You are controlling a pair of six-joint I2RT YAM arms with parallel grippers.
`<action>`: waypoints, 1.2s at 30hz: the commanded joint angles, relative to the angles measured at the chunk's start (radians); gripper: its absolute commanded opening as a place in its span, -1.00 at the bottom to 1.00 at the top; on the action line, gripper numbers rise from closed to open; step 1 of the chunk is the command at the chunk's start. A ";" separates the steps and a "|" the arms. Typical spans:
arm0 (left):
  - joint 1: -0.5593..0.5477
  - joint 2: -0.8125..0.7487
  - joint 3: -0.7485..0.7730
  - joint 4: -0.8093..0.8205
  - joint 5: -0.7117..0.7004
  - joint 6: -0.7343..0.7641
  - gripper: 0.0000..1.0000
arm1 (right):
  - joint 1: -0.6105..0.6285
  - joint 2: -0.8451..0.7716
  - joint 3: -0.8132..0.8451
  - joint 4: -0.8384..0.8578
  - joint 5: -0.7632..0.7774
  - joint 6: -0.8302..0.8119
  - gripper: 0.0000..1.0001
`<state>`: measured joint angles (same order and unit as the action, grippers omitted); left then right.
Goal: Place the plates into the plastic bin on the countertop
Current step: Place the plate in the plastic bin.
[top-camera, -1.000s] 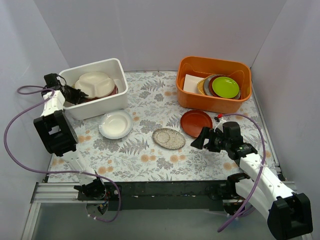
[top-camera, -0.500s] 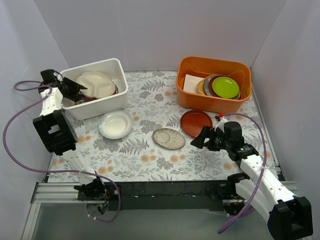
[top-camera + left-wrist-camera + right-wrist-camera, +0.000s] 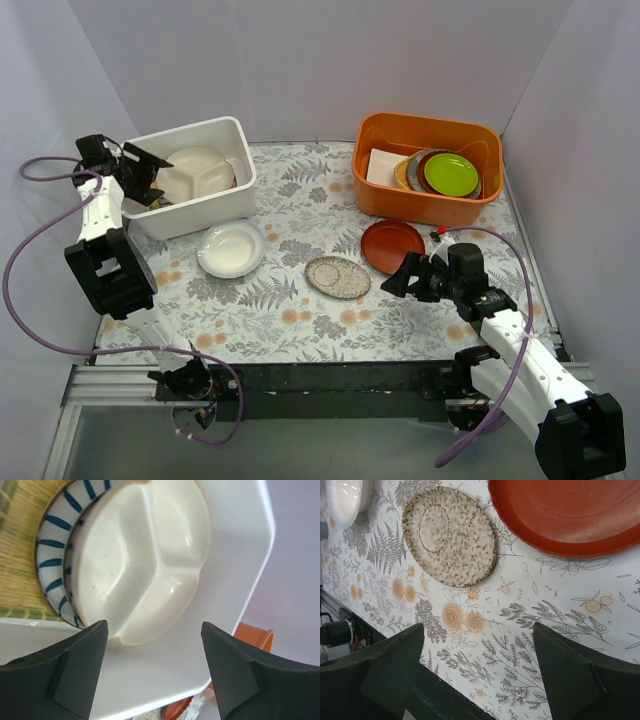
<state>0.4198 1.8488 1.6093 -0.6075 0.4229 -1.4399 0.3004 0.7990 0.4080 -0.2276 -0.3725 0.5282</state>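
Left end effector (image 3: 154,632) and right end effector (image 3: 479,630) both gape wide.

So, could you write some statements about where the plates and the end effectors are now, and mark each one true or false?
1. The cream divided plate lies inside the white bin. True.
2. The speckled plate is inside the white bin. False: it lies on the countertop, beside the red-brown plate.
3. The right end effector grips the red-brown plate. False: it is open and holds nothing.
4. The small white plate sits on the countertop, in front of the white bin. True.
5. The left end effector is open over the white bin. True.
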 commanded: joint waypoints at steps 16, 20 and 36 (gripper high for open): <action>-0.013 -0.322 -0.025 0.048 0.022 0.012 0.87 | -0.006 -0.047 -0.008 0.031 -0.032 0.015 0.93; -0.036 -0.387 -0.052 0.057 0.036 0.016 0.96 | -0.006 -0.055 -0.008 0.031 -0.037 0.016 0.93; -0.302 -0.582 -0.251 0.015 0.047 0.085 0.96 | -0.007 -0.046 -0.018 -0.009 -0.029 0.013 0.90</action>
<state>0.1806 1.3624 1.4300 -0.5747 0.4816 -1.3796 0.3004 0.7525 0.4072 -0.2352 -0.3958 0.5457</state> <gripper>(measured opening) 0.982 0.956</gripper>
